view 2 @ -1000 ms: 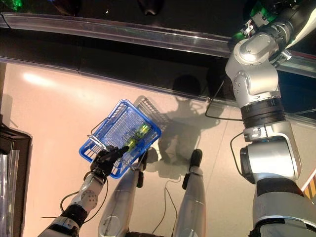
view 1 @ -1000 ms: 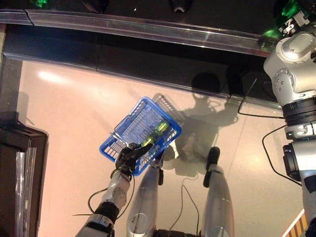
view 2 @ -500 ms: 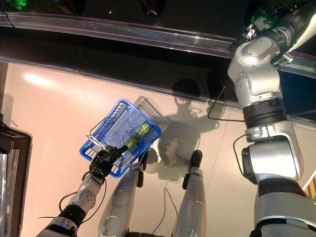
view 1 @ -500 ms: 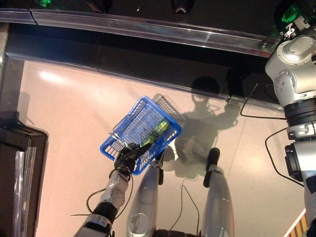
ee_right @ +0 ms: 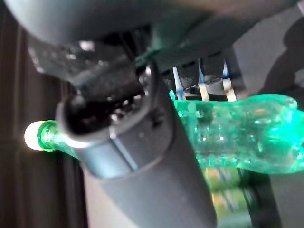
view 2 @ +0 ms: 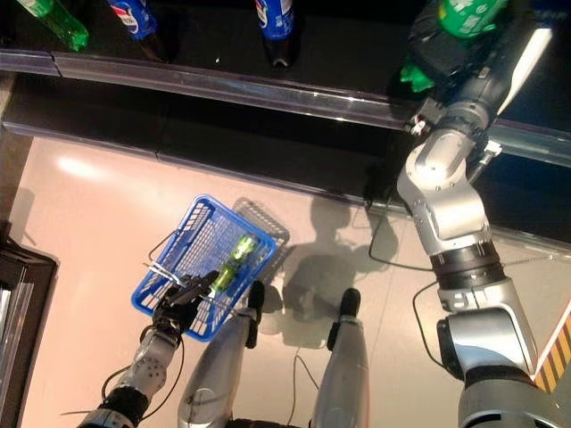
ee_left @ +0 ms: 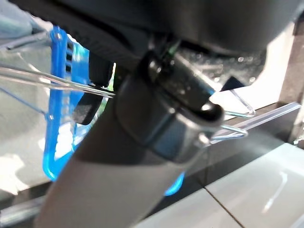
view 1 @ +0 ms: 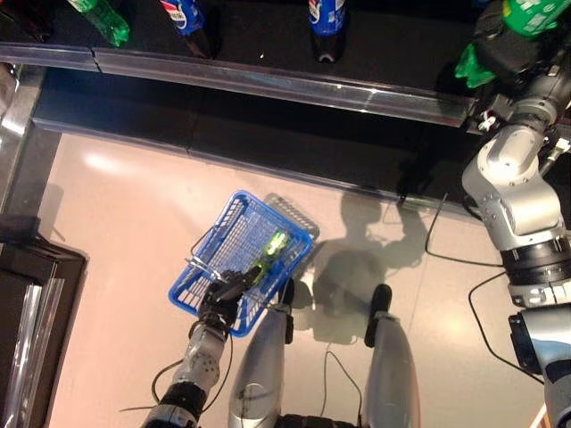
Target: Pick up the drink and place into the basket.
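My right hand (view 1: 500,46) is up at the shelf, open round a green drink bottle (view 1: 533,13). In the right wrist view the thumb (ee_right: 137,156) lies across that bottle (ee_right: 247,137), whose cap points away from the palm. Low at my left, my left hand (view 1: 217,306) is curled on the wire handle (ee_left: 42,83) of the blue basket (view 1: 203,242), which hangs over the floor. Another green bottle (view 1: 270,251) lies inside the basket along its right wall.
A dark shelf with a metal front rail (view 1: 268,85) runs across the far side. On it stand a green bottle (view 1: 103,20) and two dark bottles with blue labels (view 1: 186,16) (view 1: 326,18). A dark cabinet (view 1: 31,303) stands at the left.
The camera has tipped up, bringing the shelf bottles into view. My right arm has reached further up to the shelf and the green bottle. The left hand still holds the basket.
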You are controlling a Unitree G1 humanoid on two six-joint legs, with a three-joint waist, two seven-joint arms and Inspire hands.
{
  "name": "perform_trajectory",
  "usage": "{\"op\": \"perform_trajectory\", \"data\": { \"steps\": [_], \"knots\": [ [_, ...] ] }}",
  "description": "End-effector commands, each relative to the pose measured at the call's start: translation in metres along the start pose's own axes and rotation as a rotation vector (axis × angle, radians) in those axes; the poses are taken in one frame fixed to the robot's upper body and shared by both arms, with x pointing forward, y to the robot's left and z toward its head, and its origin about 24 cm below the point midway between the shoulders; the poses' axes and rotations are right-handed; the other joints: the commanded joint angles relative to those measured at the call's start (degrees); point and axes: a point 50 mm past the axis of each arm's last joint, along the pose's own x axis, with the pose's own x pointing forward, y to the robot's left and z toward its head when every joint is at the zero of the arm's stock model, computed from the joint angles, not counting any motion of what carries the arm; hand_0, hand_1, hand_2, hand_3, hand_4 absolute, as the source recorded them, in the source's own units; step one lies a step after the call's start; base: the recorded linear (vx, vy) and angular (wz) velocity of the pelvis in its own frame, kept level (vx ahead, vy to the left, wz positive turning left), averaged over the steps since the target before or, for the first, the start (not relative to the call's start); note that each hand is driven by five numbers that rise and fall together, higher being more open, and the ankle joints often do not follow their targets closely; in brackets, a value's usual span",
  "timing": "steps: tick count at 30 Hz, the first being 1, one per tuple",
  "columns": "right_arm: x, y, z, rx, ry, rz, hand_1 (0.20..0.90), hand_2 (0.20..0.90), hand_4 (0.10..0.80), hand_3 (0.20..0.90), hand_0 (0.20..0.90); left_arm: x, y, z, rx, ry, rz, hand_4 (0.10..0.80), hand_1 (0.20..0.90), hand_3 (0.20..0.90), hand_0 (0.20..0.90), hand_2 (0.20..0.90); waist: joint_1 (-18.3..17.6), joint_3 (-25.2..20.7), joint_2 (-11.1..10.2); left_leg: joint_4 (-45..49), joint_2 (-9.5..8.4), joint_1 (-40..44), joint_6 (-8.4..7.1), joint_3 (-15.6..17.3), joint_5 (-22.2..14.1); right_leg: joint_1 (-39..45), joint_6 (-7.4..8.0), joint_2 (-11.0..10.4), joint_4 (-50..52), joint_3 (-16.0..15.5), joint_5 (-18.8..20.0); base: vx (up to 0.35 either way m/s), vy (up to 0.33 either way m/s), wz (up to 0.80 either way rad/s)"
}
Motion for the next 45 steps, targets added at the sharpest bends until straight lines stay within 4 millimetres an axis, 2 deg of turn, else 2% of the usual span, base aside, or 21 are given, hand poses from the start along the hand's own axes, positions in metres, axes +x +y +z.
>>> {"op": "perform_trajectory", "data": {
  "steps": [1,6,9,10,14,17,21,22,32,38,43,45],
  "knots": [
    [-0.003,-0.011,0.100,0.257,-0.457,0.054,0.300,0.300,0.100,0.200,0.300,-0.019,0.006,0.071,0.065,-0.332,-0.136,0.100,0.300,0.200,0.300,0.300,-0.25,-4.72,-1.52,1.16,-0.85,3.60,2.66,-0.21,0.31,6.73,-6.30,1.40,1.59,-3.22,-4.31,-0.007,0.025,0.07],
    [-0.023,-0.005,0.080,0.307,-0.406,0.150,0.300,0.300,0.100,0.200,0.300,-0.026,-0.008,0.078,0.077,-0.363,-0.235,0.100,0.300,0.200,0.300,0.300,-0.46,-5.87,-1.76,-0.15,-0.75,5.73,2.63,-0.38,0.48,9.02,-6.52,1.68,0.69,-3.51,-4.41,-0.002,0.016,0.05],
    [-0.042,0.003,0.066,0.343,-0.359,0.241,0.300,0.300,0.100,0.200,0.300,-0.032,-0.024,0.082,0.086,-0.380,-0.324,0.100,0.300,0.200,0.300,0.300,-0.46,-6.73,-2.09,-0.72,-0.60,7.43,2.54,-0.67,0.54,11.25,-6.76,1.96,-0.17,-3.84,-4.48,0.035,0.003,0.05],
    [-0.052,0.012,0.061,0.365,-0.327,0.307,0.300,0.300,0.100,0.200,0.300,-0.037,-0.034,0.085,0.106,-0.396,-0.383,0.100,0.300,0.200,0.300,0.300,-0.19,-7.19,-2.37,-0.83,-0.42,8.19,2.46,-0.96,0.46,12.40,-6.82,1.98,-0.46,-4.05,-4.51,0.048,-0.016,0.11],
    [-0.069,0.027,0.054,0.393,-0.272,0.435,0.300,0.300,0.100,0.200,0.300,-0.045,-0.053,0.091,0.143,-0.424,-0.490,0.100,0.300,0.200,0.300,0.300,0.48,-7.83,-2.68,-1.55,-0.25,9.64,2.41,-1.63,0.64,14.45,-6.83,2.09,-1.38,-4.59,-4.44,0.031,-0.009,0.16],
    [-0.094,0.046,0.045,0.434,-0.208,0.605,0.300,0.300,0.100,0.200,0.300,-0.059,-0.079,0.098,0.190,-0.460,-0.619,0.100,0.300,0.200,0.300,0.300,1.41,-8.60,-3.02,-2.88,-0.29,11.15,2.41,-2.33,0.81,16.65,-6.65,2.23,-2.85,-5.38,-4.27,0.018,-0.006,0.06],
    [-0.109,0.058,0.041,0.455,-0.171,0.674,0.300,0.300,0.100,0.200,0.300,-0.066,-0.093,0.102,0.212,-0.474,-0.696,0.100,0.300,0.200,0.300,0.300,2.16,-8.96,-3.14,-3.52,-0.42,12.13,2.42,-3.05,0.77,18.34,-6.48,2.15,-3.84,-6.28,-4.22,0.035,-0.015,0.17],
    [-0.120,0.066,0.037,0.483,-0.126,0.710,0.300,0.300,0.100,0.200,0.300,-0.074,-0.105,0.104,0.222,-0.478,-0.760,0.100,0.300,0.200,0.300,0.300,3.22,-9.37,-3.31,-3.81,-0.61,12.65,2.46,-3.75,0.72,19.39,-6.35,2.08,-4.40,-6.90,-4.21,0.058,-0.030,0.09],
    [-0.139,0.098,0.032,0.490,-0.052,0.741,0.300,0.300,0.100,0.200,0.300,-0.098,-0.140,0.111,0.274,-0.466,-1.003,0.100,0.300,0.200,0.300,0.300,7.49,-9.76,-3.22,-4.96,-1.71,13.84,2.56,-7.17,0.87,23.12,-5.57,1.43,-7.25,-10.63,-3.75,0.024,-0.017,0.25],
    [-0.143,0.107,0.038,0.500,-0.058,0.741,0.300,0.300,0.100,0.200,0.300,-0.108,-0.149,0.118,0.236,-0.472,-1.113,0.100,0.300,0.200,0.300,0.300,9.19,-9.89,-3.53,-5.29,-2.18,13.93,2.58,-8.71,0.95,24.04,-5.08,1.32,-8.31,-11.81,-3.34,0.005,-0.020,0.18],
    [-0.150,0.120,0.035,0.509,0.003,0.736,0.300,0.300,0.100,0.200,0.300,-0.126,-0.169,0.119,0.237,-0.466,-1.325,0.100,0.300,0.200,0.300,0.300,10.73,-10.10,-4.01,-5.05,-2.61,13.65,2.63,-10.22,0.88,24.60,-4.75,1.32,-8.86,-12.74,-3.09,0.005,-0.026,0.12],
    [-0.151,0.122,0.034,0.509,0.015,0.739,0.300,0.300,0.100,0.200,0.300,-0.128,-0.171,0.119,0.236,-0.463,-1.351,0.100,0.300,0.200,0.300,0.300,10.86,-10.12,-4.04,-5.06,-2.66,13.64,2.65,-10.36,0.90,24.66,-4.71,1.32,-8.92,-12.81,-3.05,0.003,-0.009,0.07]
  ]
}}
